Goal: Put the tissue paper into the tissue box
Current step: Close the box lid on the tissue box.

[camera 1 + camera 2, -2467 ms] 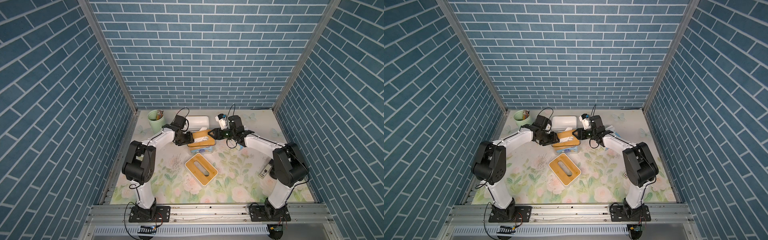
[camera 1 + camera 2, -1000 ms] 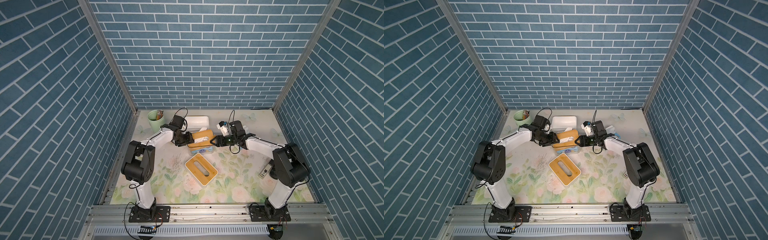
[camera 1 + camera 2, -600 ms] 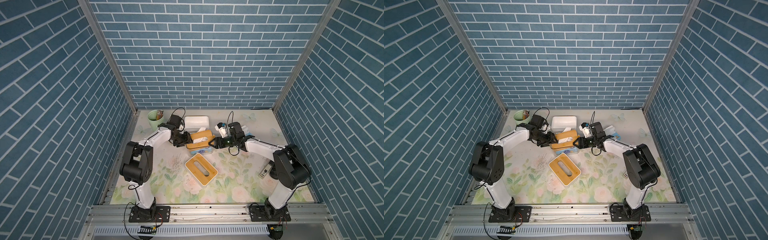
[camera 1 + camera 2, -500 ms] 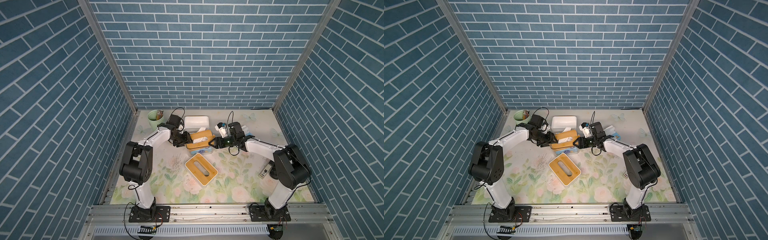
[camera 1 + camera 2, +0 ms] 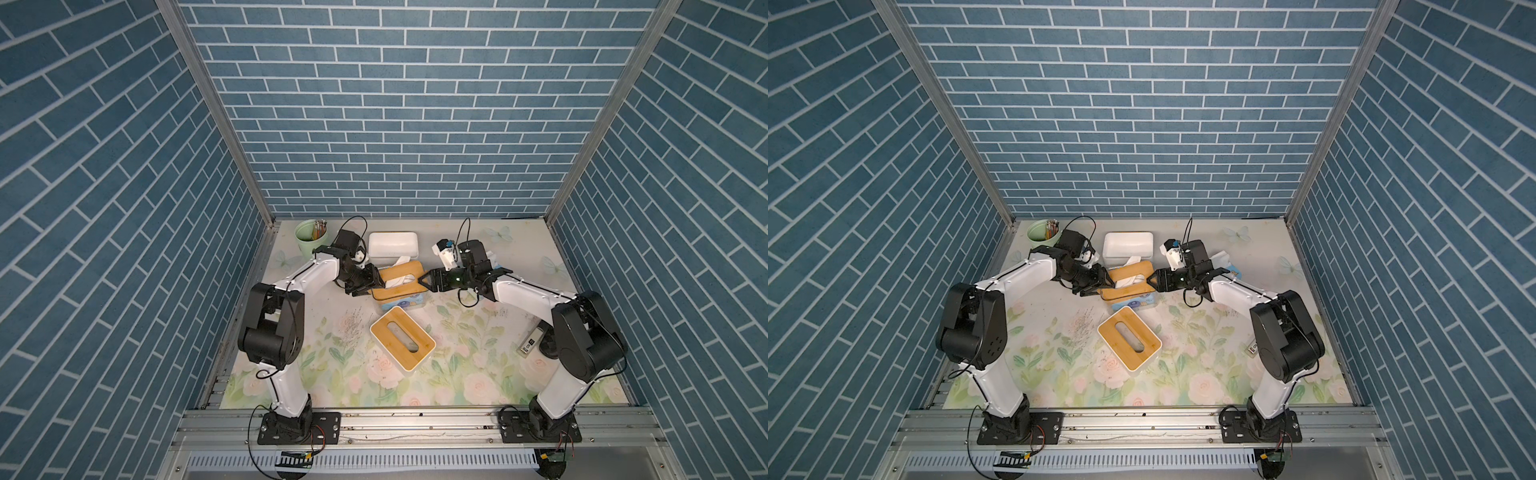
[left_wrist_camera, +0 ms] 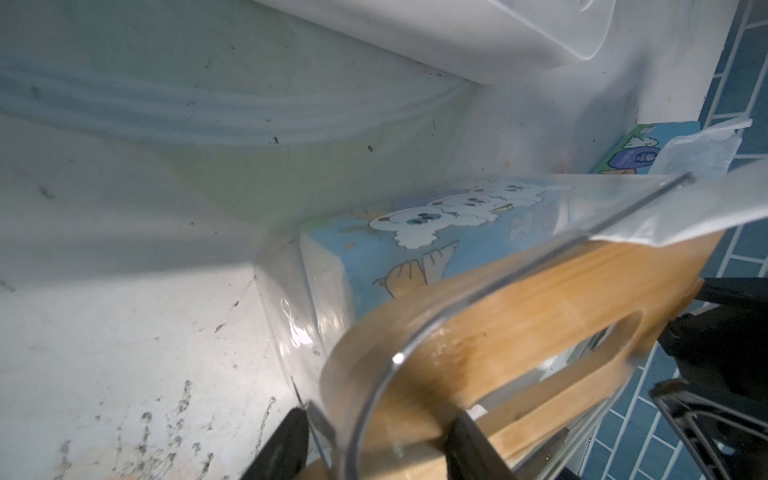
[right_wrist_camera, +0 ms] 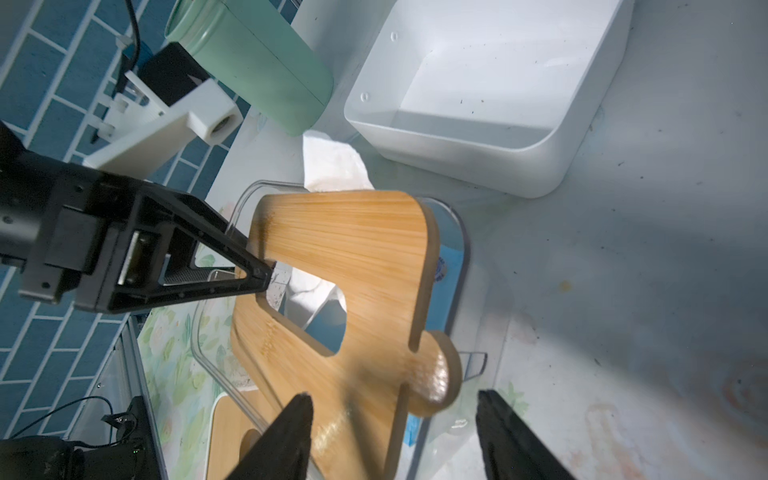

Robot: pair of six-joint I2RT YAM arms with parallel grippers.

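A clear tissue box (image 5: 417, 300) stands mid-table with the blue tissue paper pack (image 5: 400, 306) (image 6: 415, 241) inside it. Its bamboo lid (image 5: 401, 275) (image 5: 1128, 277) (image 7: 353, 249) lies tilted over the box, and white tissue (image 7: 307, 299) pokes through the slot. My left gripper (image 5: 376, 284) (image 6: 380, 440) is shut on the lid's left end and the clear end wall, with one finger (image 7: 216, 257) at the slot. My right gripper (image 5: 424, 279) (image 7: 395, 432) stands open astride the lid's round tab, with a gap on one side.
A second tissue box with a bamboo lid (image 5: 402, 338) lies just in front. A white bin (image 5: 392, 245) and a green pencil cup (image 5: 311, 237) stand behind. Another tissue pack (image 5: 1225, 264) lies behind the right arm, and a small device (image 5: 530, 343) by its base.
My right gripper has dropped and come in to the lid's right end. The left gripper has kept its hold on the other end, and the lid has tilted.
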